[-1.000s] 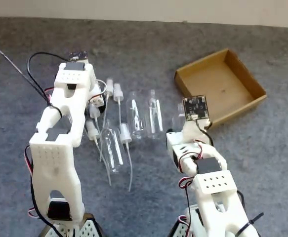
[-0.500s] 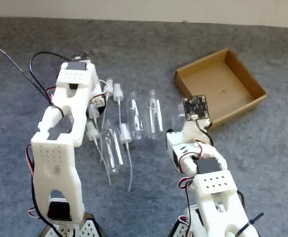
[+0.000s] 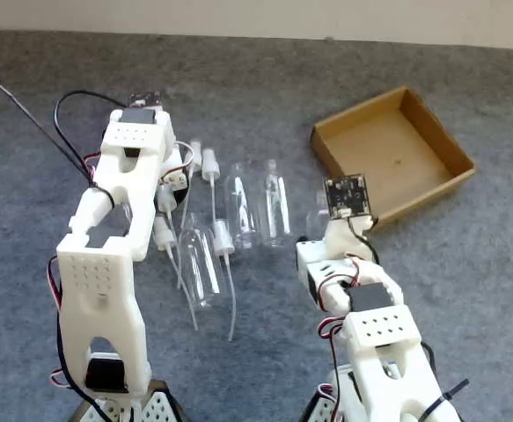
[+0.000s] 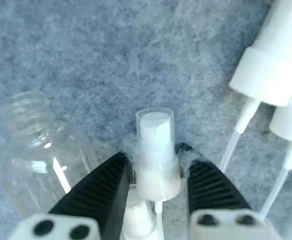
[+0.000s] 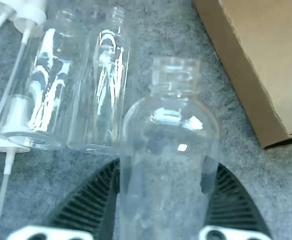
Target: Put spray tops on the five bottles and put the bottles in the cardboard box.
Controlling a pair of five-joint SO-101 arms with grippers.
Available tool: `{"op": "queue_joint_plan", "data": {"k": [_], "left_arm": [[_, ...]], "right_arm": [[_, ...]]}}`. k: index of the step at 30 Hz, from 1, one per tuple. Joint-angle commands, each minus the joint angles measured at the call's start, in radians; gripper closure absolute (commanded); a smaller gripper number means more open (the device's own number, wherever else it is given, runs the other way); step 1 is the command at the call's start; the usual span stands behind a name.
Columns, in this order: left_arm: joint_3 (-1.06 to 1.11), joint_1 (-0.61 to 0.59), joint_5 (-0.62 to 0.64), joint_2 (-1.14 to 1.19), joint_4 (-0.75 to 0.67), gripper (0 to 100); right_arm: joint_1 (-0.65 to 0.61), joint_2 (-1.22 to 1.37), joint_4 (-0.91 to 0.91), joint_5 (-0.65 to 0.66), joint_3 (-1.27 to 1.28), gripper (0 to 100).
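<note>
My left gripper (image 4: pixel 155 155) is shut on a white spray top (image 4: pixel 156 125) with a clear cap, standing over the grey carpet. A clear open bottle (image 4: pixel 35 145) lies right beside it. My right gripper (image 5: pixel 166 172) is shut on another clear bottle (image 5: pixel 168 115), neck pointing away, close to the cardboard box (image 5: pixel 266 55). From above, the box (image 3: pixel 326 149) sits at the back right and stands empty. Two bottles (image 3: pixel 241 207) (image 3: pixel 276 204) lie side by side between the arms, and a third (image 3: pixel 201 264) lies nearer the left arm (image 3: pixel 128 176).
Loose spray tops with long dip tubes lie around the middle bottles (image 3: pixel 210 164) (image 3: pixel 223 239) (image 3: pixel 162 233). More white spray tops (image 4: pixel 276 65) lie close to my left gripper. Wires loop behind the left arm. Bare carpet stretches to the right of the box.
The left gripper has just closed on its spray top. The right wrist has moved a little, still holding its bottle. Nothing on the carpet has shifted.
</note>
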Motion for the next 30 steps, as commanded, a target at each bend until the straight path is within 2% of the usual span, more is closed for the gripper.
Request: {"op": "queue_joint_plan", "data": {"k": [1, 9, 13, 15, 20, 24, 30], "left_arm": [[-0.147, 0.024, 0.005, -0.013, 0.109, 97], [-0.438, 0.024, 0.005, -0.013, 0.319, 97], [-0.516, 0.024, 0.005, -0.016, 0.342, 97], [-0.506, 0.045, 0.003, -0.045, 0.344, 97], [-0.369, 0.151, -0.118, -0.213, 0.341, 97], [-0.314, 0.193, -0.12, -0.332, 0.339, 97], [-0.277, 0.202, -0.118, -0.49, 0.342, 97]], "right_arm": [[-0.005, -0.027, -0.025, -0.002, -0.012, 82.7], [-0.007, -0.027, -0.027, -0.005, -0.012, 82.7], [-0.007, -0.027, -0.027, -0.005, -0.012, 82.7], [-0.007, -0.027, -0.027, -0.005, -0.012, 82.7], [-0.008, -0.025, -0.054, -0.005, -0.012, 82.7], [-0.013, -0.021, -0.13, -0.006, -0.008, 82.7], [-0.102, -0.028, -0.14, -0.006, 0.033, 82.7]]}}
